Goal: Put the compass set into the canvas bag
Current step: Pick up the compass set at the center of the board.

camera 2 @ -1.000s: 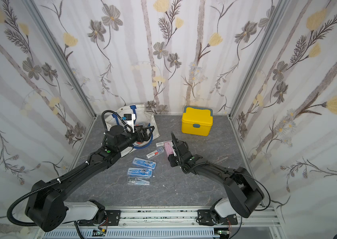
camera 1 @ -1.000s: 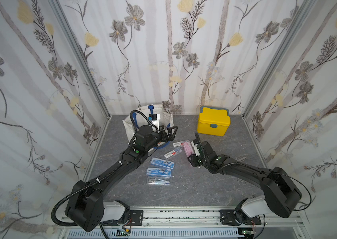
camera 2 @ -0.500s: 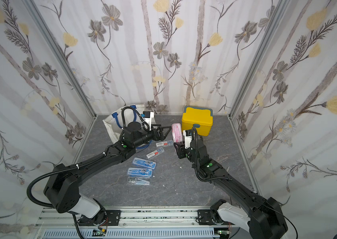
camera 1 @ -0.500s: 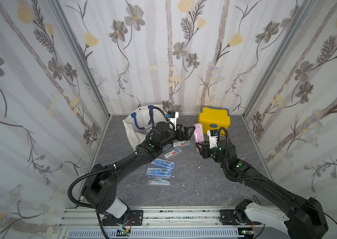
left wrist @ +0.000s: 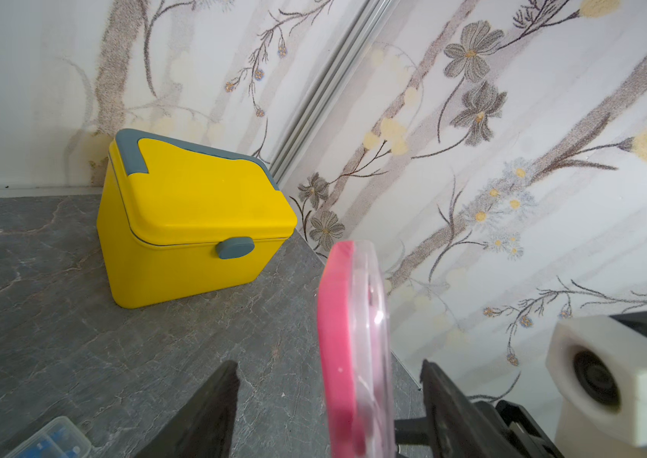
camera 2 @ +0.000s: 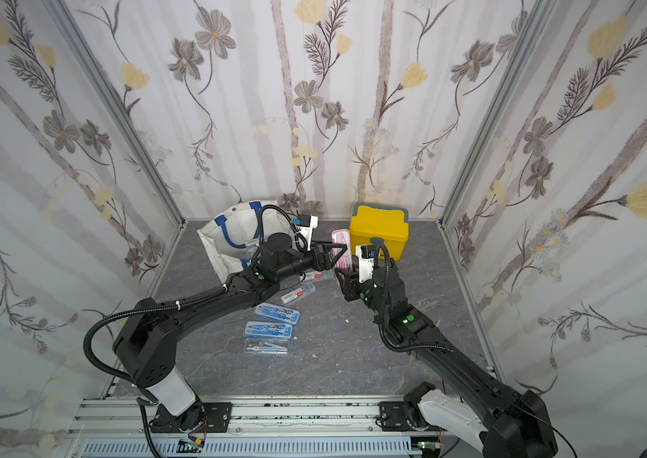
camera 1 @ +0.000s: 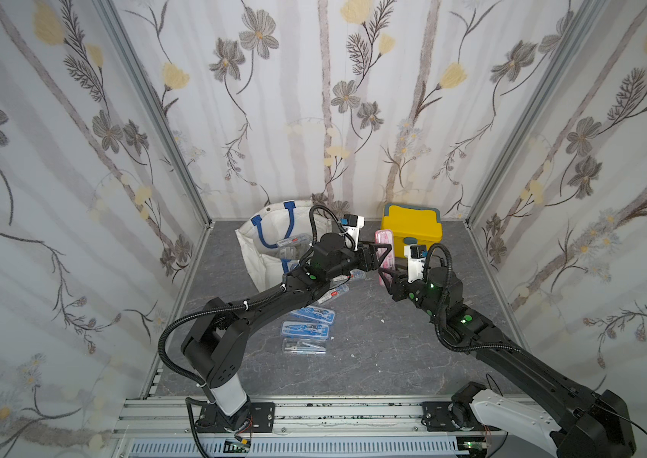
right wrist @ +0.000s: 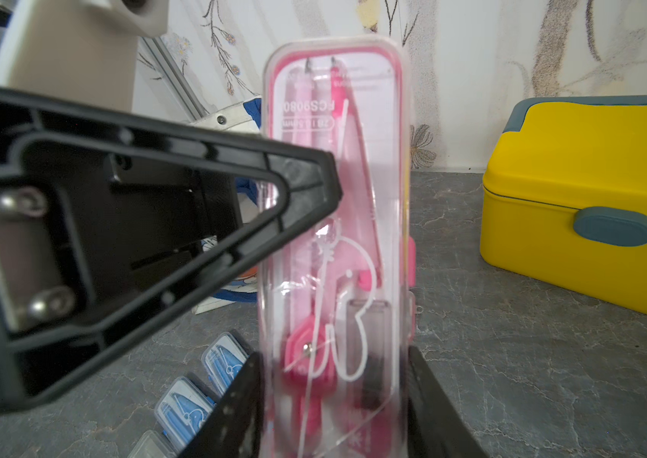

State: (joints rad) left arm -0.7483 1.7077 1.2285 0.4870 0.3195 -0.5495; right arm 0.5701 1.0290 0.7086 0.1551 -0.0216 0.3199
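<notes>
Up off the grey table, upright: pink compass set, pinched at its lower end by the right gripper. Straddled higher up by the left gripper, jaws apart, a gap on each side of the case. Just behind, yellow box; canvas bag near the back left corner, behind the left forearm. Blue cases beside that forearm; bare table near right. Both arms stretched forward, grippers meeting mid-table.
</notes>
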